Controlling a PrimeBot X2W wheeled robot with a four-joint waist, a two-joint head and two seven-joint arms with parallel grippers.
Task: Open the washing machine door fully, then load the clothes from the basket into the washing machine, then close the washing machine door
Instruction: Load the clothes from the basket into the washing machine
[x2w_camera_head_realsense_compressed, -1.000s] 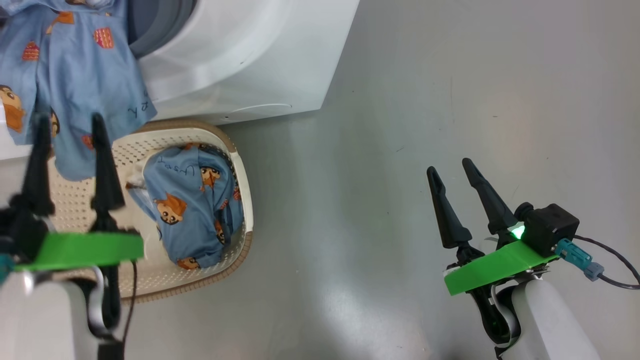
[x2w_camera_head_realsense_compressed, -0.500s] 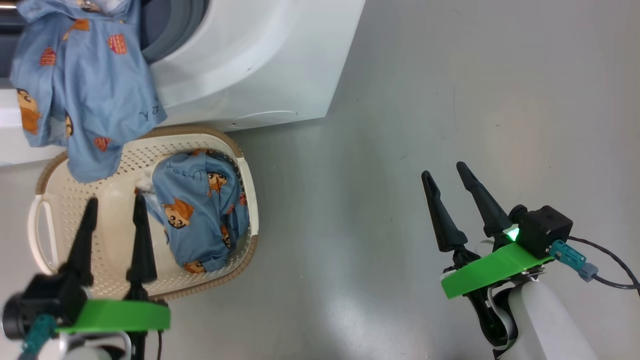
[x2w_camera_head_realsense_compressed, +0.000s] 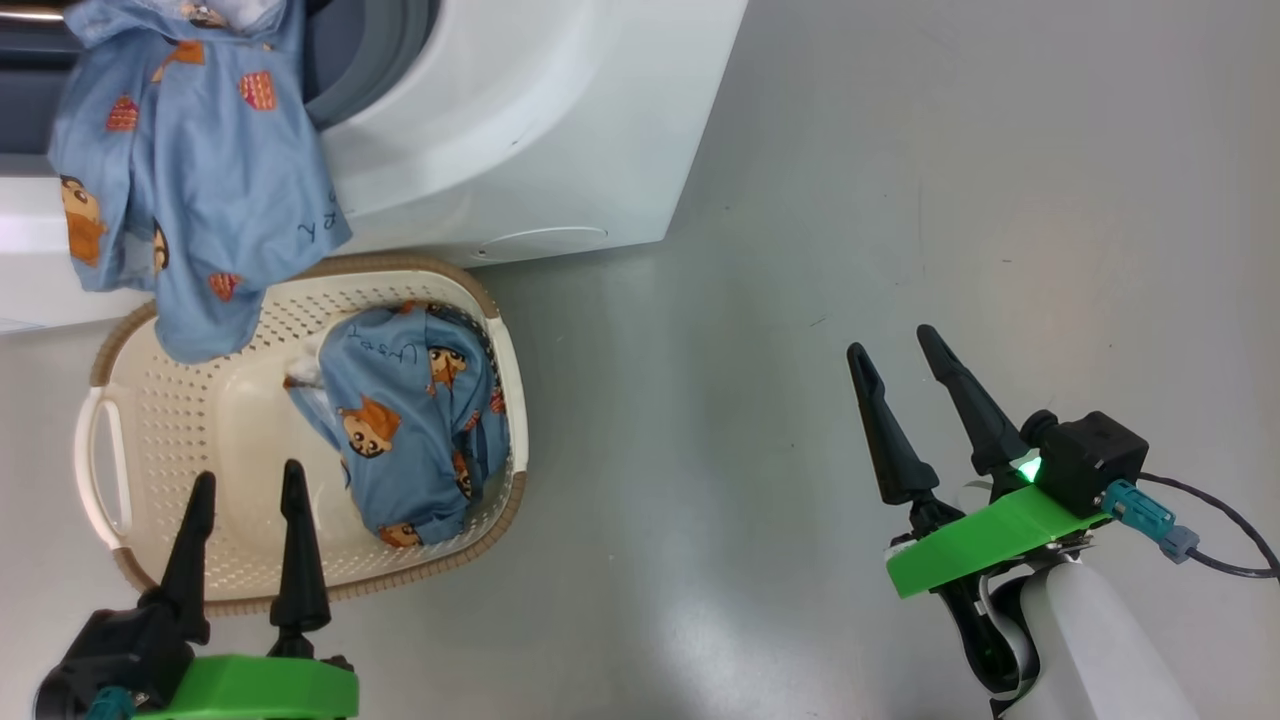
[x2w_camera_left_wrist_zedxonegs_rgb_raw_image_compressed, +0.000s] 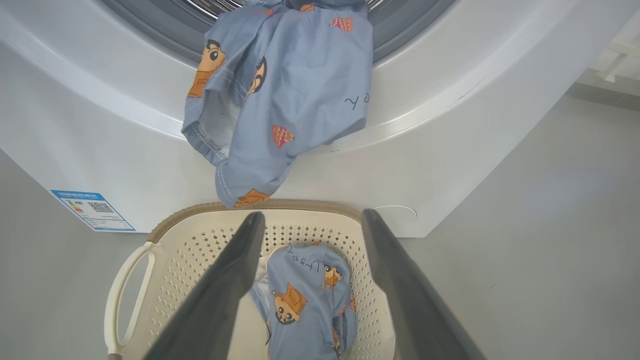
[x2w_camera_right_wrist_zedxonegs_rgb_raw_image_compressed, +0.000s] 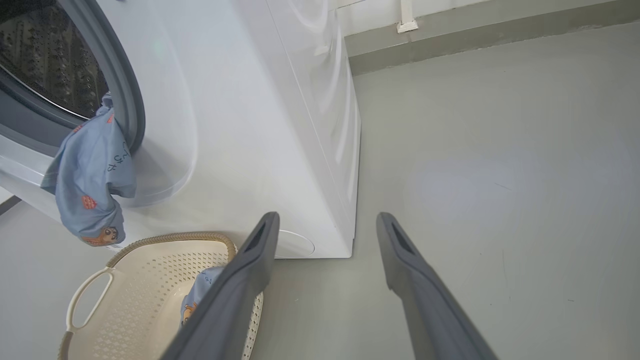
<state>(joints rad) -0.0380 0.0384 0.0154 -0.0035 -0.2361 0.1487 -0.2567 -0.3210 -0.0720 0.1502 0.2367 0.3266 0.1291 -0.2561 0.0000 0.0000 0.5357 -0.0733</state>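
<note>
You see 2 clothes (x2w_camera_head_realsense_compressed: 200, 180): 1 draped over washing machine (x2w_camera_head_realsense_compressed: 520, 120) rim, 1 in single basket (x2w_camera_head_realsense_compressed: 508, 400). L hand (x2w_camera_head_realsense_compressed: 248, 472), R hand (x2w_camera_head_realsense_compressed: 890, 340): fingers apart, empty.

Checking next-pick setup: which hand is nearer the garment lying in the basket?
Left. The left hand is over the basket at its near edge, pointing toward the garment; the right hand is over bare floor, well off to the basket's right.

The blue label (x2w_camera_left_wrist_zedxonegs_rgb_raw_image_compressed: 92, 210) on the washing machine (x2w_camera_left_wrist_zedxonegs_rgb_raw_image_compressed: 450, 130) shows a QR code (x2w_camera_left_wrist_zedxonegs_rgb_raw_image_compressed: 100, 207), its print unreadable. The clothes (x2w_camera_left_wrist_zedxonegs_rgb_raw_image_compressed: 310, 85) bear illegible dark scribbles.
</note>
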